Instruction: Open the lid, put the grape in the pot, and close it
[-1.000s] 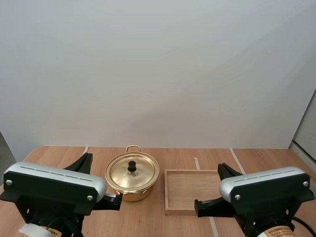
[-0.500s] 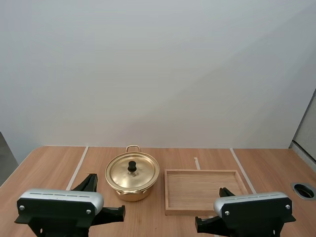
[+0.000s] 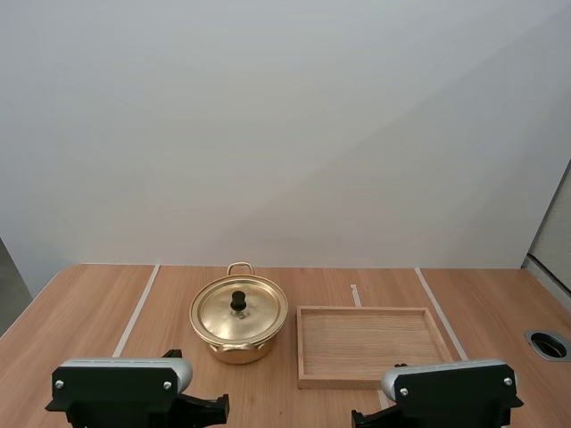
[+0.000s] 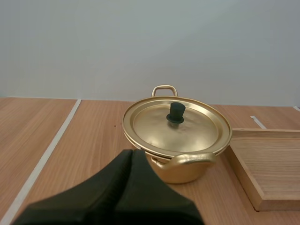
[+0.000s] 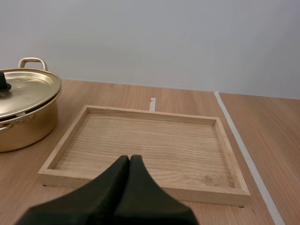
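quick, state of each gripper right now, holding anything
Left gripper: shut, holding nothing, fingers together, facing the pot.
Right gripper: shut, holding nothing, fingers together, facing the wooden tray.

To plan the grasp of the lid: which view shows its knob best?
The left wrist view: the knob stands near and whole, seen from the side, on the lid. The high view shows the knob small, from above. The right wrist view cuts most of it off.

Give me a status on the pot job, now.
Done: everything; the grape is in the pot and the lid sits closed on the pot. In hand: nothing; the left end effector is shut before the pot, the right end effector shut before the wooden tray. Left: nothing.
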